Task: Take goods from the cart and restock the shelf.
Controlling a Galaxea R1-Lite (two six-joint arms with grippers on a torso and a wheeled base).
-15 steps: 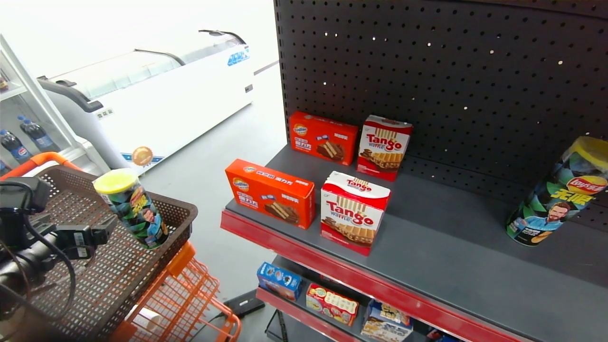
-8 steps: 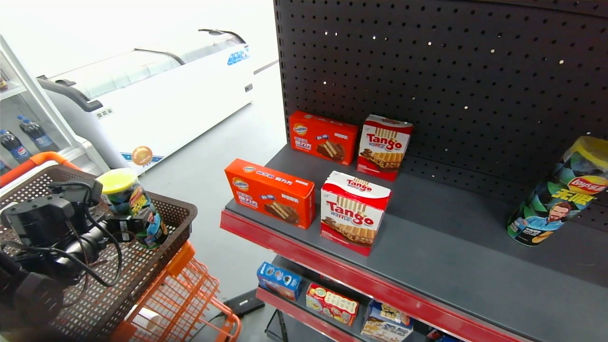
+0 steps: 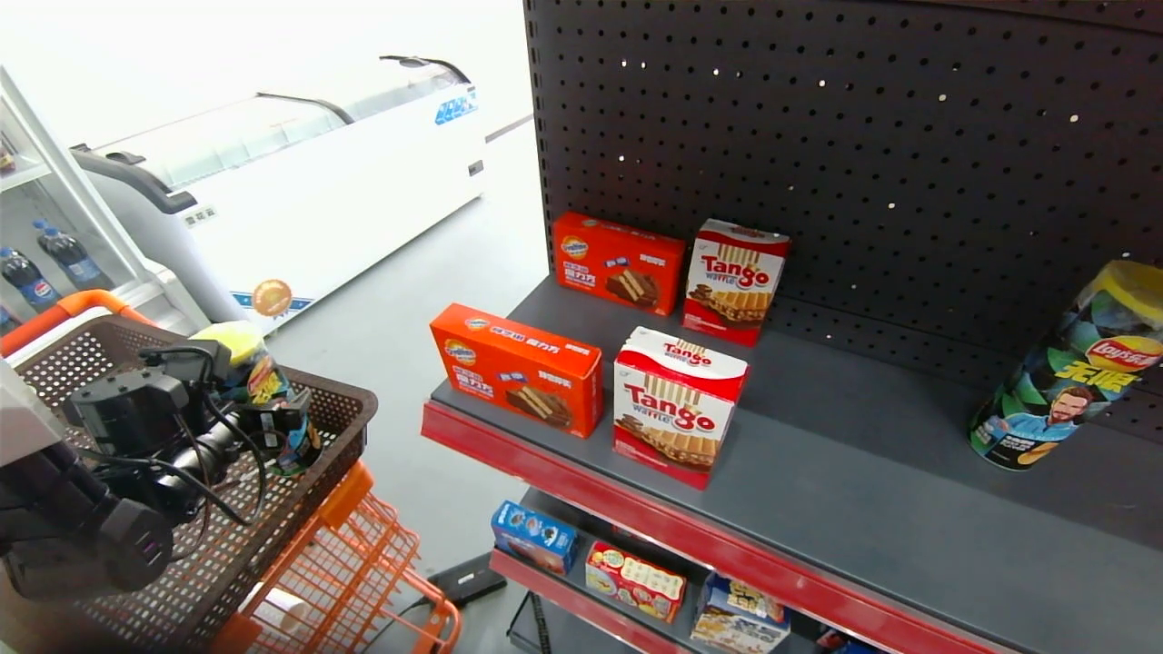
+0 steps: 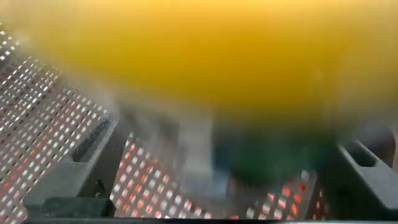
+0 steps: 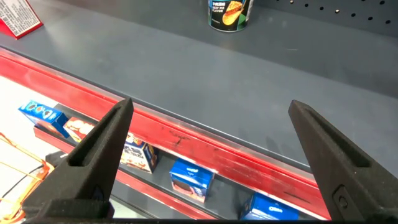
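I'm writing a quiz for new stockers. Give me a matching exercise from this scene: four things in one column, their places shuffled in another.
1. left end effector
2. front orange box
3. small blue box
4. right end effector

A. on the lower shelf
B. open, facing the red edge of the upper shelf
C. either side of the chips can in the basket
D. front left corner of the upper shelf

Pairs: 1-C, 2-D, 3-A, 4-B

A yellow-lidded chip can (image 3: 259, 377) stands in the cart's brown basket (image 3: 350, 406) (a second can (image 3: 1058, 372) stands on the shelf (image 3: 818, 472)).
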